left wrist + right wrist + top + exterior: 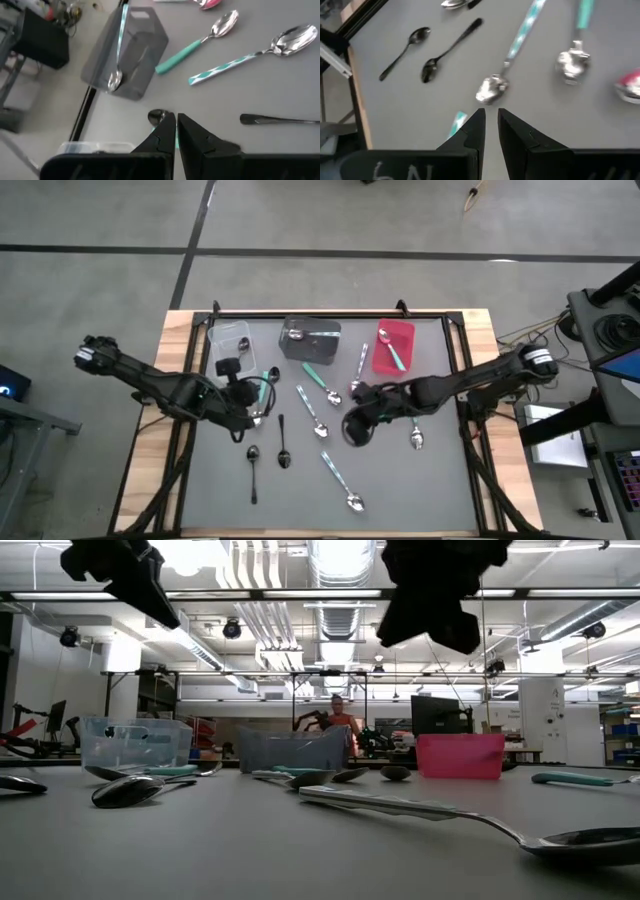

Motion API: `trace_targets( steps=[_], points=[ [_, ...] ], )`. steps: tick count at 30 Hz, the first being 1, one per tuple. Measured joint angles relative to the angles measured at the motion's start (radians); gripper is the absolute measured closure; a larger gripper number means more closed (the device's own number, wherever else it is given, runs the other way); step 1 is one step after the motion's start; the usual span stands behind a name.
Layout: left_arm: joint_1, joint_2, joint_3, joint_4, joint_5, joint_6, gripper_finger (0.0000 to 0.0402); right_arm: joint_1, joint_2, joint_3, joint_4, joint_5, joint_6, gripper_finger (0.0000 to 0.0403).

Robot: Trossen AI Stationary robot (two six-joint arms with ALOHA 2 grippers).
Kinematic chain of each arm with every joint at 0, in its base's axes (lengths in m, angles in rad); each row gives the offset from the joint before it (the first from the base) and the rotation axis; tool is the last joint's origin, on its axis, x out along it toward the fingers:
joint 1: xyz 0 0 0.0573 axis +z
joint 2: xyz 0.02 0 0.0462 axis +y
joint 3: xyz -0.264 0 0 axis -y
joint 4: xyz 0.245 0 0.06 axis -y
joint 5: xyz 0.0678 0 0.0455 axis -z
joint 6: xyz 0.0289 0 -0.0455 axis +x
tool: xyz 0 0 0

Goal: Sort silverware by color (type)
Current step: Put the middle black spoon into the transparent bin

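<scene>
Sorting is partly done: the grey table mat carries loose spoons, and three bins stand along its far edge. The clear plastic bin sits toward the far left corner with a black piece in it. The dark grey bin, mid far edge, holds one silver spoon. The red bin, further right, holds a teal-handled spoon.

Step in hand, as I judge it: between picks, both arms hovering over the spread with nothing carried.

Left gripper hangs above the mat just in front of the clear bin, fingers pressed together and empty. A teal-handled spoon lies just beside it toward the middle; a black spoon's bowl shows right at its fingertips.

Right gripper hovers over mid-mat, right of centre, jaws at a narrow slit, nothing between them. A patterned teal-and-white handled spoon lies just ahead of the tips, bowl nearest. Two slim black spoons lie further off, toward the near left part of the mat. Another patterned spoon lies near the near edge; a small silver spoon rests right of the gripper.

Next move probably calls for the right jaws to widen, line up across the patterned handle, then drop. Thin flat handles on a mat are likely to slip.
</scene>
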Motion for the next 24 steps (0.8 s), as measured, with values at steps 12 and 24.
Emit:
trace_targets(
  steps=[12,24],
  points=[
    [-0.002,-0.061,-0.090,0.087,0.475,0.022,0.0400,0.071,0.247,0.408,-0.525,-0.001,-0.080,0.0360],
    [-0.014,0.001,-0.092,0.096,0.483,-0.162,0.0400,0.088,0.381,0.639,-0.643,0.000,-0.448,0.0360]
  ],
)
